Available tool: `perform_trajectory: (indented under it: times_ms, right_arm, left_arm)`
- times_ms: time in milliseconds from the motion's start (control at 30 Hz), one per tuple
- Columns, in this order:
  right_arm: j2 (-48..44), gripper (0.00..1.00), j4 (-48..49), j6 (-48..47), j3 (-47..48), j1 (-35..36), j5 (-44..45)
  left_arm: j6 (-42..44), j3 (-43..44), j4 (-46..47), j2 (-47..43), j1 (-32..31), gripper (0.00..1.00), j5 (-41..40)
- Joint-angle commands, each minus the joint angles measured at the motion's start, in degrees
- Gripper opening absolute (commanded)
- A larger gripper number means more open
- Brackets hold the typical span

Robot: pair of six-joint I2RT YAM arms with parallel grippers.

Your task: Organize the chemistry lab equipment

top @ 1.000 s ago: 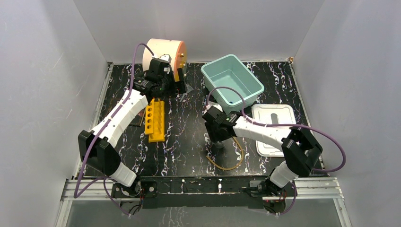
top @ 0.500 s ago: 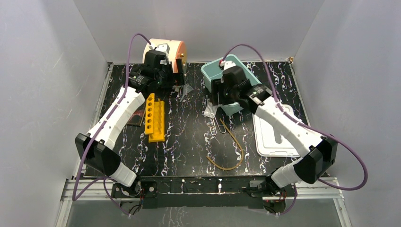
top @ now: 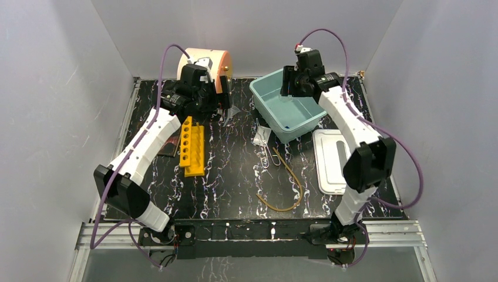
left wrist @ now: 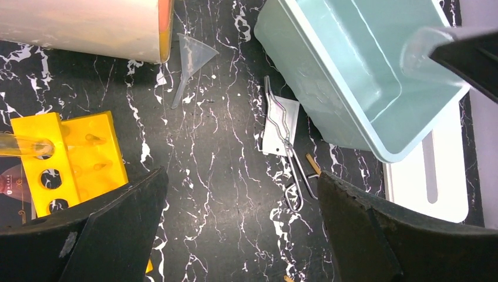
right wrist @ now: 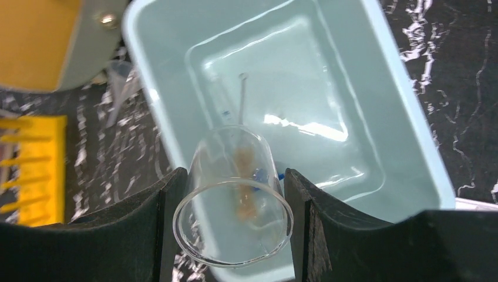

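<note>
Holding beaker (right wrist: 235,176) in part-closed right end effector (right wrist: 235,226) above bin (right wrist: 305,76), with left end effector (left wrist: 241,194) wide open, empty, over counter (left wrist: 217,176) near funnel (left wrist: 194,56). Risk of cracking glass if let go from this height or clipped on rim; may slip too, being smooth.

Plain white walls (top: 59,88) on three sides, black white-veined tabletop (top: 235,170), even light

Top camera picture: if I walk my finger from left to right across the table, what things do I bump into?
yellow rack → clear funnel → tan rubber loop → white lid
</note>
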Motion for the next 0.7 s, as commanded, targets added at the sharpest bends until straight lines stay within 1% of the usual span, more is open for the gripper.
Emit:
perform_trajectory:
  times_ms: [0, 100, 167, 333, 467, 567, 667]
  right_arm:
    - [7.5, 0.51, 1.1, -2.7, 7.6, -1.8, 1.9]
    - [14.1, 0.51, 1.2, -4.2, 12.3, -1.9, 3.8]
    - [18.4, 0.51, 0.9, -5.3, 16.3, -1.9, 5.4]
    - [28.7, 0.5, -1.1, -7.6, 25.6, -1.9, 9.5]
    - [36.1, 0.49, -4.5, -7.7, 33.1, -2.0, 12.1]
    - [39.1, 0.48, -5.8, -6.4, 36.4, -1.9, 12.6]
    - [40.0, 0.47, -4.6, -6.1, 36.1, -2.0, 12.9]
  left_arm:
    - [0.3, -0.3, -0.3, -1.4, 0.0, 0.98, 2.3]
    - [0.0, 0.1, 0.1, -0.1, 0.0, 0.98, 3.0]
    - [-0.3, 0.3, 0.1, 0.7, 0.0, 0.98, 5.4]
    - [0.5, -0.1, 1.0, 1.4, 0.0, 0.98, 8.7]
    - [1.0, 0.2, 1.2, 2.2, 0.0, 0.98, 10.4]
    - [0.7, -0.1, 1.5, 2.6, 0.0, 0.98, 10.3]
    - [-0.1, -0.3, 1.7, 3.3, 0.0, 0.98, 9.9]
